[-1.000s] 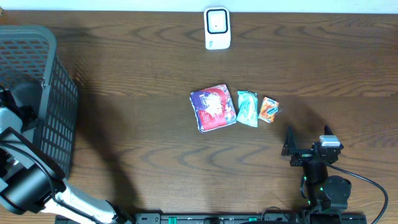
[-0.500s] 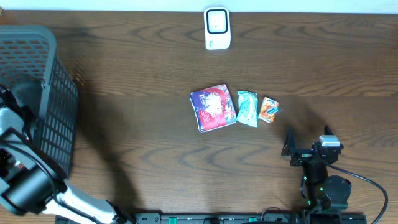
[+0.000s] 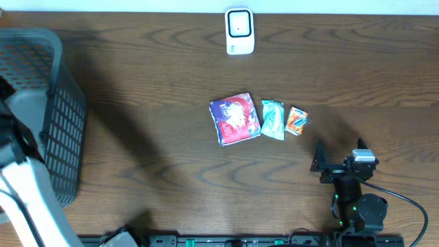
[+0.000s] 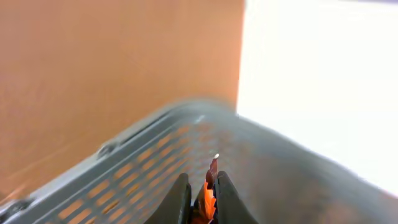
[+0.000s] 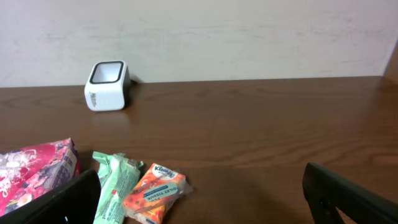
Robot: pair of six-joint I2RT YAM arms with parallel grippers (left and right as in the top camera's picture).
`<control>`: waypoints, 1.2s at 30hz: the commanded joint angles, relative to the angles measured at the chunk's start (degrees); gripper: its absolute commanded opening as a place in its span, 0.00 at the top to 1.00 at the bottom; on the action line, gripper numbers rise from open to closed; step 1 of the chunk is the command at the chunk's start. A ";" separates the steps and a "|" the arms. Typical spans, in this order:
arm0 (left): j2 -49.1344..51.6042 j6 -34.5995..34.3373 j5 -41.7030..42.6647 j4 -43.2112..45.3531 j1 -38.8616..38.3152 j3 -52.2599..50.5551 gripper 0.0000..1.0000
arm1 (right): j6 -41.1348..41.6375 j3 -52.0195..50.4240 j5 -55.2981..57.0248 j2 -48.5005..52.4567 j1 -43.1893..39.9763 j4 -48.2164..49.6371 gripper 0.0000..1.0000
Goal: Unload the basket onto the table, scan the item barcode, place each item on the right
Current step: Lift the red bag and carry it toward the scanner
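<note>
In the left wrist view my left gripper (image 4: 202, 194) is shut on a thin orange-and-dark-red packet (image 4: 207, 198), whose top edge sticks up between the fingers, above the grey mesh basket (image 4: 143, 155). Little of the packet shows. In the overhead view the left arm (image 3: 20, 189) stands over the basket (image 3: 65, 116) at the table's left edge and hides the gripper. The white barcode scanner (image 3: 239, 31) stands at the far middle of the table, also seen as scanner (image 5: 107, 85). My right gripper (image 3: 339, 156) rests open near the front right, holding nothing.
Three packets lie in a row mid-table: a pink-purple packet (image 3: 235, 119), a green packet (image 3: 273, 119) and an orange tissue pack (image 3: 296, 121). In the right wrist view the tissue pack (image 5: 154, 193) lies just ahead of the left finger. A pale wall is behind the table.
The left gripper has closed on the orange packet in the basket, and the left arm has shifted and risen over the basket. The right arm has not moved.
</note>
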 commanded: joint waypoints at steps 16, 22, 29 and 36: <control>-8.98 -15.32 22.67 -6.73 -53.53 0.83 0.93 | -0.66 -0.07 -0.35 -0.37 -0.31 -0.20 0.01; 5.35 -34.01 22.69 -5.44 -62.20 0.83 0.93 | -0.68 -0.07 -0.35 -0.37 -0.31 -0.20 0.01; 22.82 -46.88 22.69 4.11 -67.08 0.83 0.93 | -0.66 -0.07 -0.33 -0.37 -0.31 -0.20 0.01; 32.48 -57.83 22.71 10.84 -69.59 0.83 0.92 | -0.68 -0.07 -0.35 -0.37 -0.31 -0.20 0.01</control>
